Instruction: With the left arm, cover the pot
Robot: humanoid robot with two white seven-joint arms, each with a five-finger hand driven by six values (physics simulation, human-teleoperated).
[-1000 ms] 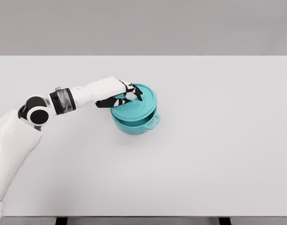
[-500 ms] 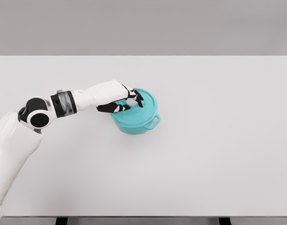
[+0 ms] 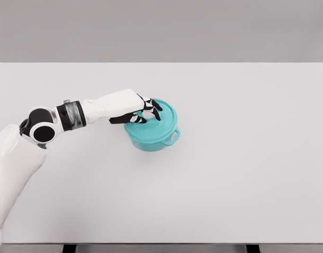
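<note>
The teal lid (image 3: 157,122) sits on the teal pot (image 3: 153,141), left of centre on the surface (image 3: 245,158). The left robot hand (image 3: 144,112) curls over the lid's left part, apparently pinching it. An abrupt withdrawal could drag the lid off-seat.

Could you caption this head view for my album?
Left robot hand rests on round teal lid sitting on teal pot.

Lid (image 3: 157,120) on pot (image 3: 153,141), left of table (image 3: 245,158) centre.

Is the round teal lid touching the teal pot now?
Touching. The head view shows the round teal lid seated level on the teal pot, with no gap visible along the rim facing the camera.
</note>
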